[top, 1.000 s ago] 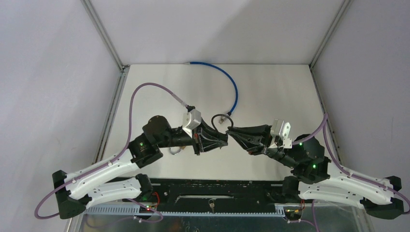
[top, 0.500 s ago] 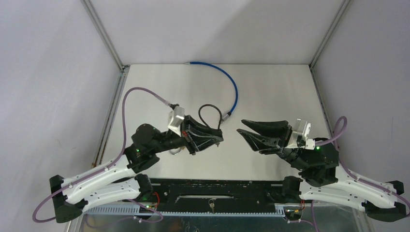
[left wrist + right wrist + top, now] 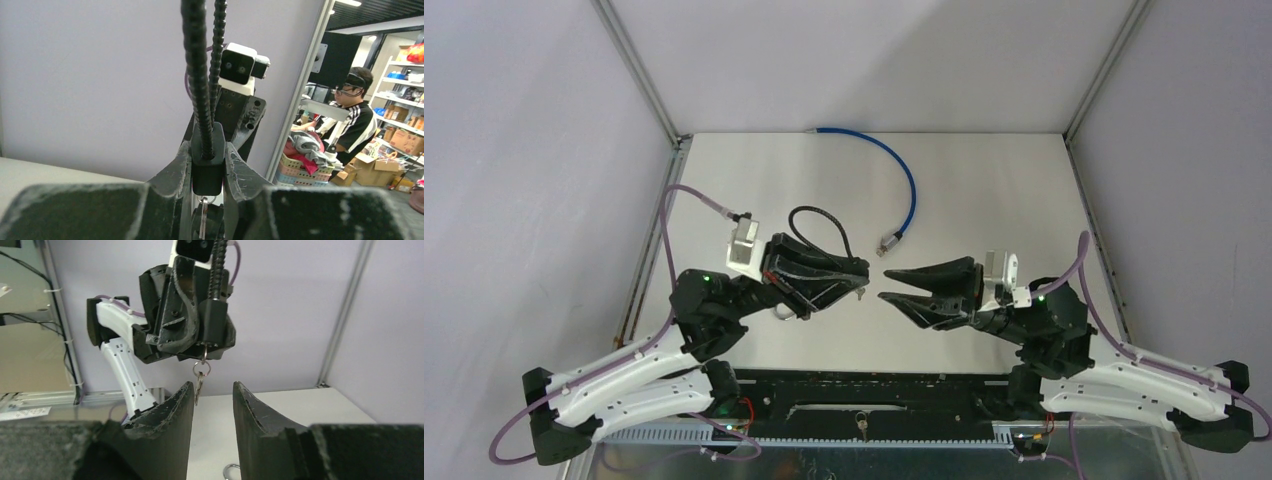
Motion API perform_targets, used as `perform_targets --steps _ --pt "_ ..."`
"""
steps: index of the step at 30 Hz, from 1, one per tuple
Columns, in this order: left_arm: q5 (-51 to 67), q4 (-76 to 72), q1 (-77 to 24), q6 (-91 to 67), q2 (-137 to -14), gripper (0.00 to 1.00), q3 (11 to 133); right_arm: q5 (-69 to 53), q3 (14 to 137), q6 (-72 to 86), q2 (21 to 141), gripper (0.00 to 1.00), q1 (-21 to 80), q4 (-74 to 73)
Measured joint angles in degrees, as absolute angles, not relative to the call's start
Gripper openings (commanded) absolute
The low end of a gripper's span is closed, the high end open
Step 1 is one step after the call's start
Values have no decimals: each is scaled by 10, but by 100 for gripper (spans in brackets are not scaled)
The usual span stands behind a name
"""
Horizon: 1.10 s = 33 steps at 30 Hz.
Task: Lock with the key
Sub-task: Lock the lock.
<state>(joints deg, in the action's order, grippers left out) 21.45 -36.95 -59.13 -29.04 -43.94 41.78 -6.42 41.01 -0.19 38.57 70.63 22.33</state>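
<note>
Top external view shows you two arms meeting above the middle of the pale grey table (image 3: 984, 190), the tips near each other but not touching.

On the left, the left jaws are pressed on the body of the black cable lock with the ribbed black loop (image 3: 207, 162). The lock is held up in the air with the loop pointing upward. In the left wrist view the body sits tight between the two pads. Under it hangs a small metal key on a ring (image 3: 199, 384).

On the right, the right jaws are spread and pinch nothing. In the right wrist view the key hangs just beside the tip of one finger (image 3: 182, 395), not in the gap between them. Whether a key already sits in the keyhole, I cannot tell.

I judge that the lock is presented and the step in hand is to reach for the key. For the next move you need to shift the right jaws sideways and a little up, so that the key comes between them. Then close on its flat part. The key hangs loose, so it may swing away when it is touched.
</note>
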Motion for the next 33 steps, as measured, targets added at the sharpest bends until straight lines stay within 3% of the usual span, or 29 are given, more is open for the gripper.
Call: perform_targets --steps 14,24,33 --pt "254 -395 -591 -311 -467 0 418 -118 410 30 426 35 706 278" --pt "263 -400 -591 -315 -468 0 418 -118 410 38 434 21 706 293" --pt "272 -403 -591 -315 -471 0 418 -119 410 45 441 0 706 302"
